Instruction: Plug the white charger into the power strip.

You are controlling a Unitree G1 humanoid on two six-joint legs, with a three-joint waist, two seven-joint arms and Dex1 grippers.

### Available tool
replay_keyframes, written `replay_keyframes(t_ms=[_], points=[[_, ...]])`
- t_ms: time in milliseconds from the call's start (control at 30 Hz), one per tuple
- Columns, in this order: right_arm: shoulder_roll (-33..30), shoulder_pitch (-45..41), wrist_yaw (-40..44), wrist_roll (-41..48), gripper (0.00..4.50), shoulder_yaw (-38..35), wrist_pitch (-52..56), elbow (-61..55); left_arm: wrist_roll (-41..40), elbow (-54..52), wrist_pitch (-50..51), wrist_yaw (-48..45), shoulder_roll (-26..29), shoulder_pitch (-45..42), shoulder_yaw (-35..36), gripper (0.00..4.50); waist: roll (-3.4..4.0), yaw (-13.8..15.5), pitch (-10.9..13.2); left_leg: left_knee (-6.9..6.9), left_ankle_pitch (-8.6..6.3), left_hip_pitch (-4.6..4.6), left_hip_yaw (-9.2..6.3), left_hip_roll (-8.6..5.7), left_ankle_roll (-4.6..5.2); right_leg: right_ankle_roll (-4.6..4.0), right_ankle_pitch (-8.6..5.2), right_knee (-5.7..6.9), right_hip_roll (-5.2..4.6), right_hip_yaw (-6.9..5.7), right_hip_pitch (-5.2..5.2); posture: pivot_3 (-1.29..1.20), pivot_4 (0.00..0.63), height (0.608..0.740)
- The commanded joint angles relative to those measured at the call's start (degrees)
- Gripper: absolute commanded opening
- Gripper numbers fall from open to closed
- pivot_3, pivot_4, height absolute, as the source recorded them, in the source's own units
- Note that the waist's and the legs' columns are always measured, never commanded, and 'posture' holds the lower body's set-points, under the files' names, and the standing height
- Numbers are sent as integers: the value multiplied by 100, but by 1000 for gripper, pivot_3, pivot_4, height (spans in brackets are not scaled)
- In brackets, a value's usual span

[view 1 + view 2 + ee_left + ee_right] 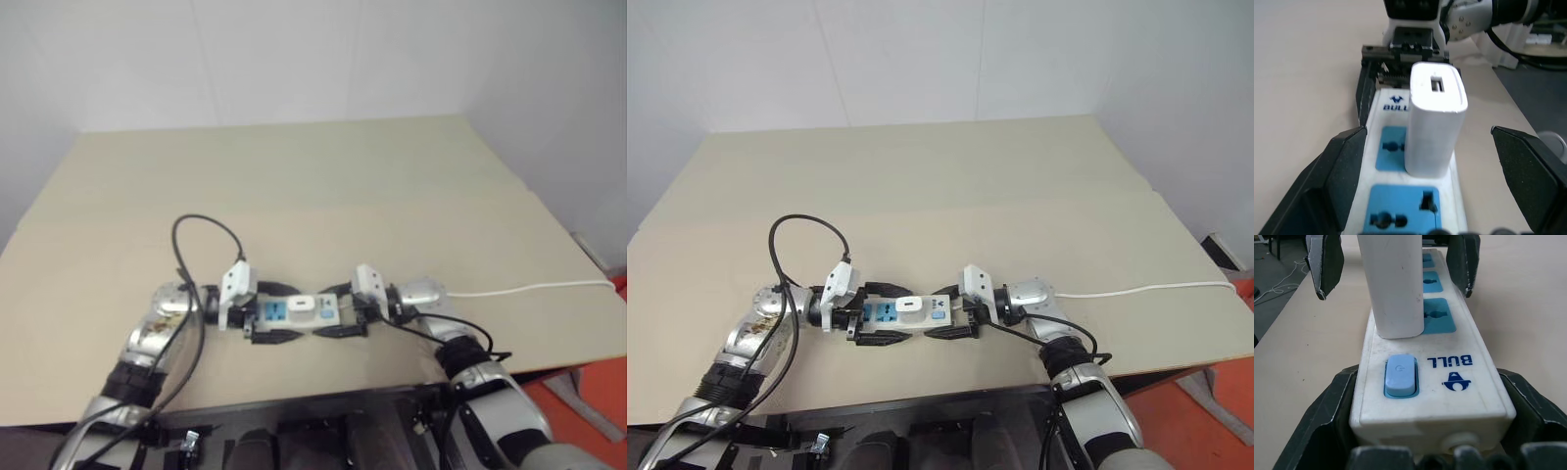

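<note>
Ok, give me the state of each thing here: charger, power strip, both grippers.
white charger: upright, plugged into the strip, ungripped.
power strip: flat on the table, switch end clamped.
left gripper: open, fingers either side of the charger.
right gripper: shut on the power strip.

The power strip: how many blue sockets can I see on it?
3 on the power strip: one nearest the left gripper, one in the middle, one beside the white charger.

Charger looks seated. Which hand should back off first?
Left. The left hand stands open around the white charger, touching nothing. The right hand clamps the switch end of the power strip, steadying it.
</note>
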Motion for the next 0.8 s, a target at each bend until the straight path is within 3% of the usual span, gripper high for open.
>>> replay_keyframes(t_ms=[33,233,300,333,667,800], points=[[7,32,-59,-106,3459,36,-26,154,-265,-408,561,-340,581,-296,308,4446,-3,-6,2,0,0,-2,0,0,0,0,0,0,1,0,-3,0,150,740],[-15,4,-33,-117,3459,25,-98,204,-533,-688,778,-1035,1528,-453,660,4446,-8,-12,6,-2,0,-3,0,2,0,0,-1,-8,0,-1,-5,0,150,740],[-44,-31,16,-99,4178,8,-115,222,-523,-595,664,-1142,1684,-478,803,4500,-8,-6,7,-4,0,-3,2,2,0,0,-1,-8,1,-1,-6,0,150,740],[-59,-44,51,-86,4457,3,-115,234,-512,-559,633,-1157,1707,-490,845,4500,-8,0,7,-4,0,-3,2,2,0,-1,-2,-8,1,-2,-6,0,150,740],[-414,125,-107,84,4457,-278,-106,-346,-395,-258,424,-1276,1614,-607,862,4500,-9,77,18,-4,0,-15,2,0,0,-2,-1,-13,-2,-5,-13,0,150,740],[-1074,575,-112,509,4457,-712,367,-1678,-393,-80,310,-1362,1534,-674,836,4500,0,175,40,-4,-5,-43,3,-1,7,-19,8,-19,-3,-7,-35,0,150,740]])
